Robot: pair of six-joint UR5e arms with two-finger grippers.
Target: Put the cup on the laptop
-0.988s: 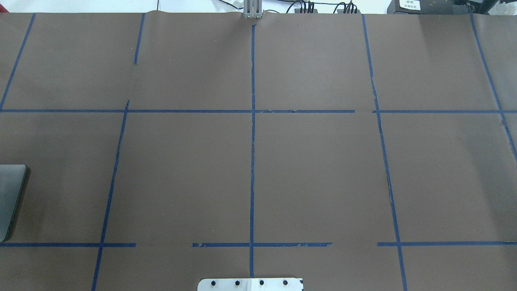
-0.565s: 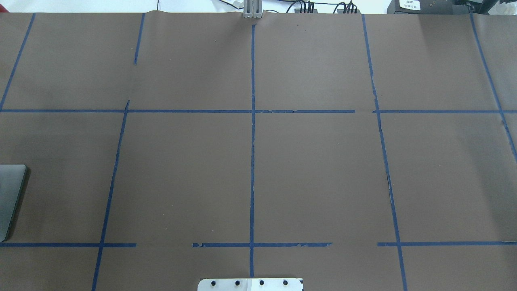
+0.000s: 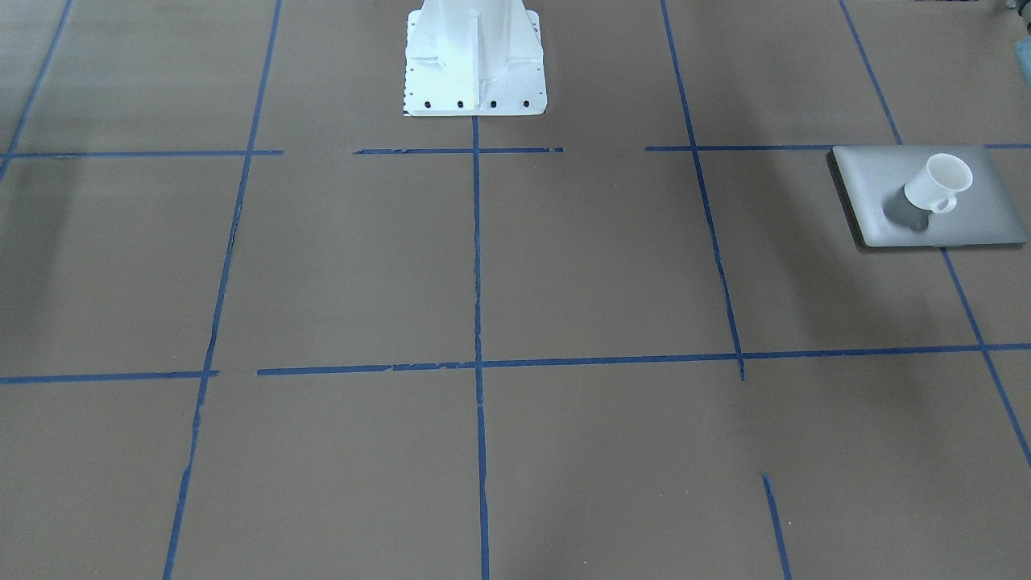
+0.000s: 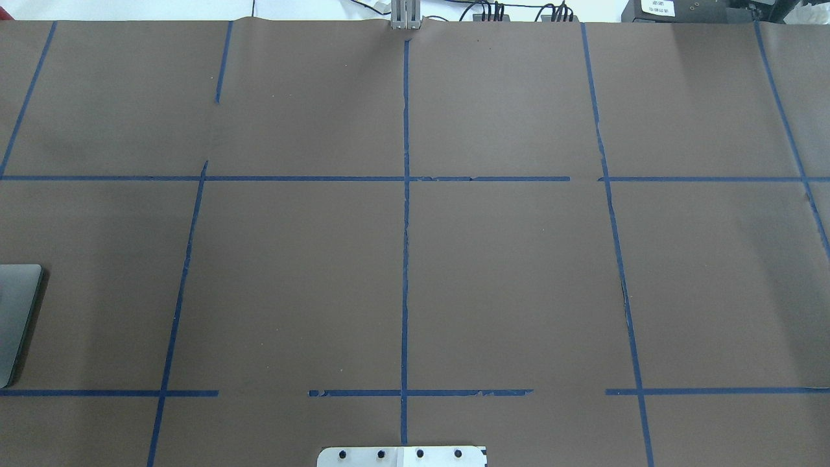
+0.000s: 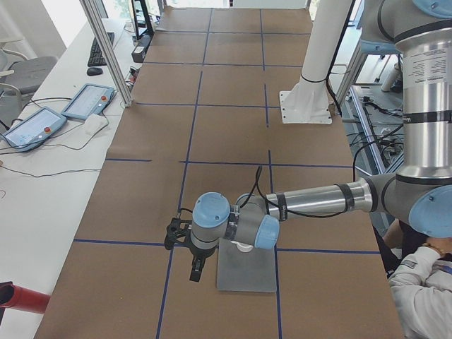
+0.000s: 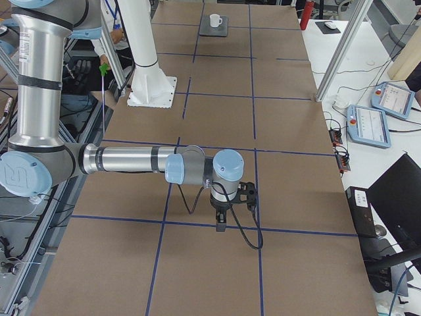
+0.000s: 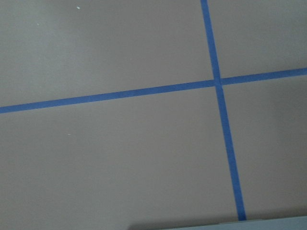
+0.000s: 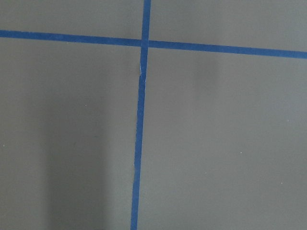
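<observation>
On laptop (image 3: pixel 984 219), white cup (image 3: pixel 936 184), standing upright

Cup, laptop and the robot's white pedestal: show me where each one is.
White mug (image 3: pixel 933 187): exterior front-facing view, on its side wall.
Laptop (image 3: pixel 987 211): exterior front-facing view, on the bare lid beside the mug.
White pedestal (image 3: pixel 474 60): exterior front-facing view, on its front face.

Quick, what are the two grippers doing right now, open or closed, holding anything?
Left gripper: cannot tell whether open or closed; only a side view shows it.
Right gripper: cannot tell either, for the same reason.
</observation>
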